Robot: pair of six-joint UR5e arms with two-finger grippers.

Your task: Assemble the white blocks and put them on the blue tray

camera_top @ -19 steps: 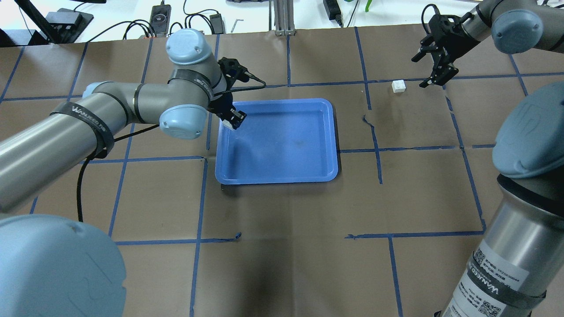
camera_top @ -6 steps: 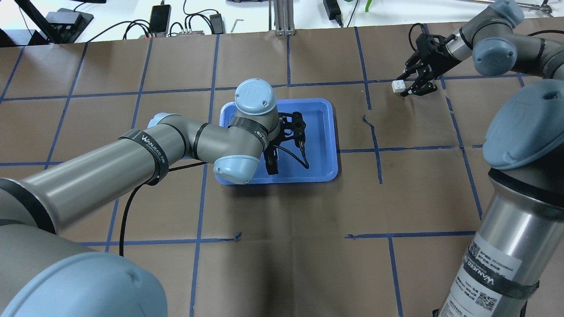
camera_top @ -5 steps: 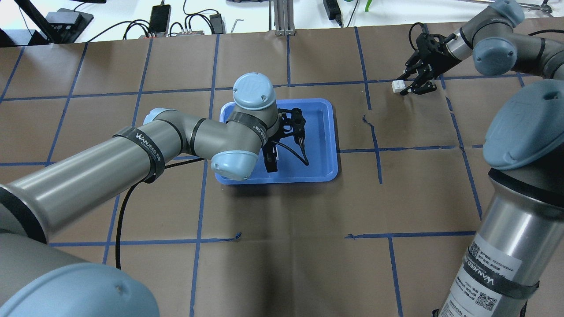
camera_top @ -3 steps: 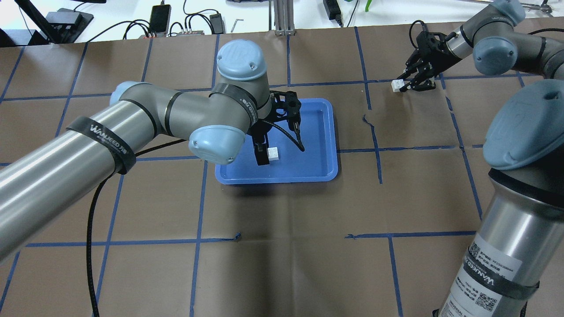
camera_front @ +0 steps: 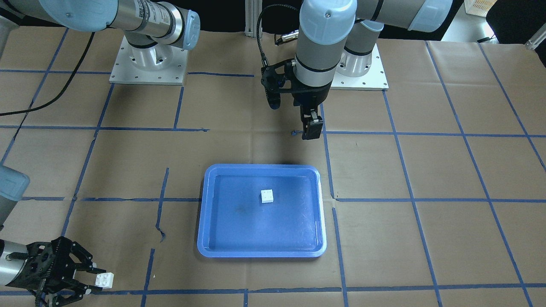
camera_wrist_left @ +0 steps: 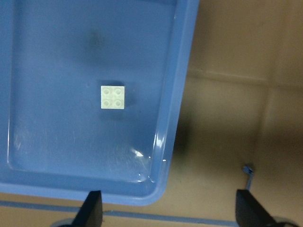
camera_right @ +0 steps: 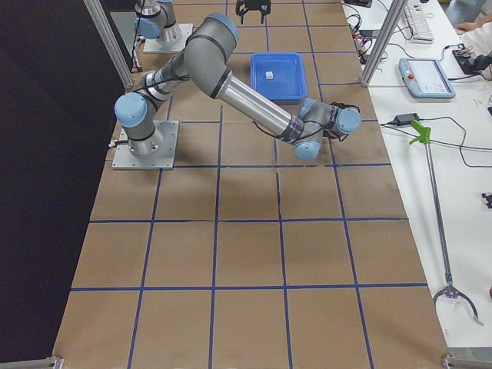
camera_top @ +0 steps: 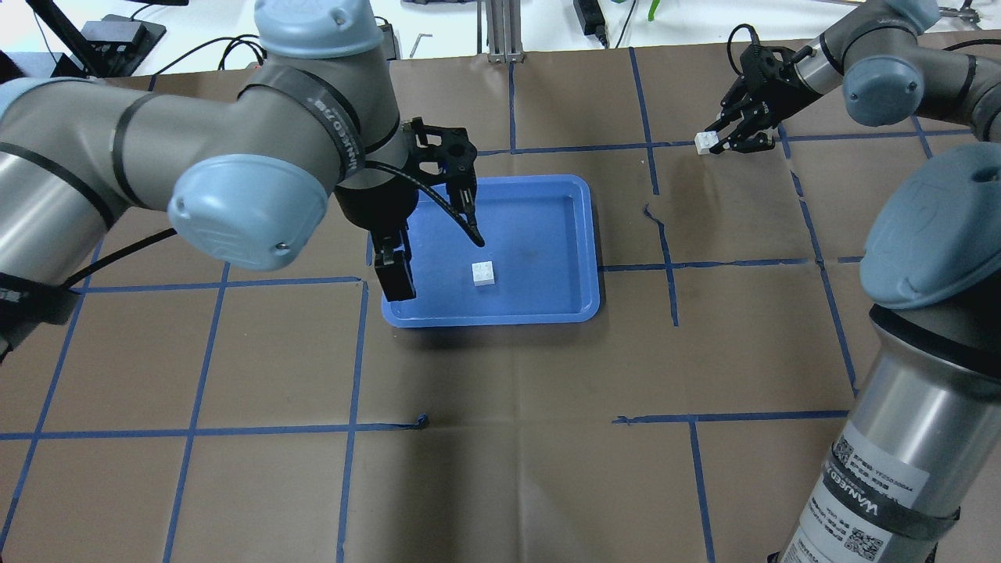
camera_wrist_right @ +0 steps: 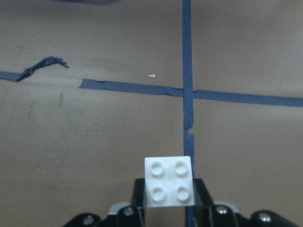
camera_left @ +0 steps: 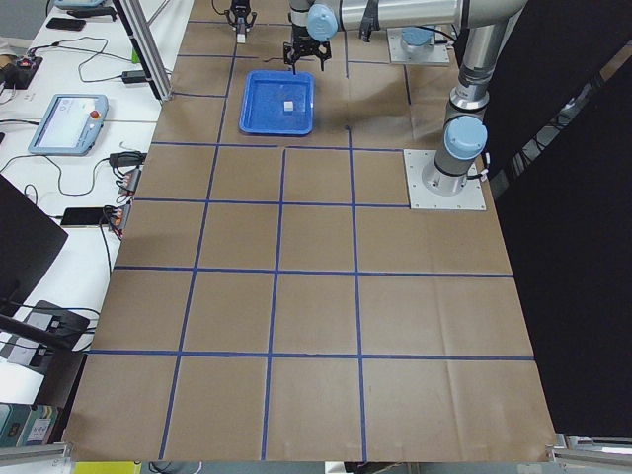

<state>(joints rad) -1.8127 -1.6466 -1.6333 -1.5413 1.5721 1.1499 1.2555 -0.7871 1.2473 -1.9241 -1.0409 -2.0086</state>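
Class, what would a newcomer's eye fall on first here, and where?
The blue tray mid-table, with one white block studs-up inside. Then the right gripper, off to the robot's right, shut on a second white block; the left gripper hangs open by the tray.

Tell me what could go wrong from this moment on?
1. The right tool grips its white block only at the fingertips, so it may slip or twist in transit.
2. The other block lies loose in the blue tray; pressing down may slide it if the studs are misaligned.
3. The open left tool hangs over the tray's edge and could block the approach.
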